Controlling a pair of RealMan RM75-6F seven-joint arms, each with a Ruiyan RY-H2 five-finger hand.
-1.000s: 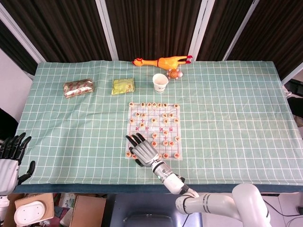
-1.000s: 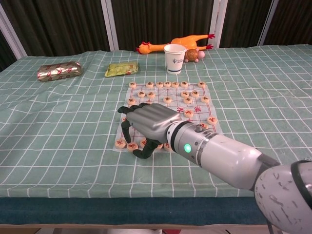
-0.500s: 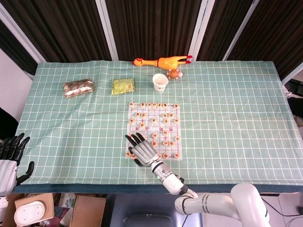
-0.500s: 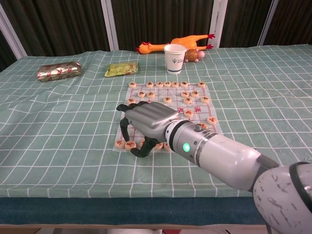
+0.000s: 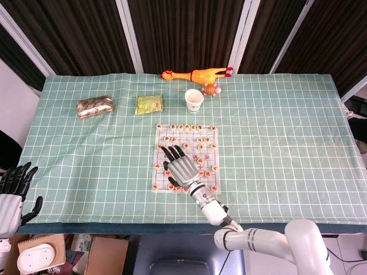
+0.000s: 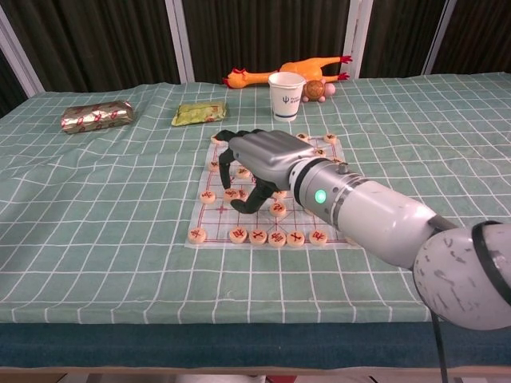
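Dark slatted panels are seen behind a table (image 5: 275, 143) covered by a green checked cloth (image 5: 86, 160). At its middle a chess board (image 5: 206, 150) is laid, its round pieces (image 6: 277, 237) lined along the near edge. The right hand (image 5: 182, 167) is held over the board, fingers curled downward, a round piece gripped between them. The left hand (image 5: 12, 192) is kept off the table's left corner, fingers spread.

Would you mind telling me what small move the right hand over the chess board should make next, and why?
Probably lower a little. The right hand hovers above the middle of the white paper chess board, its dark fingertips curled down around a round wooden chess piece, so a short descent should set it on the board.
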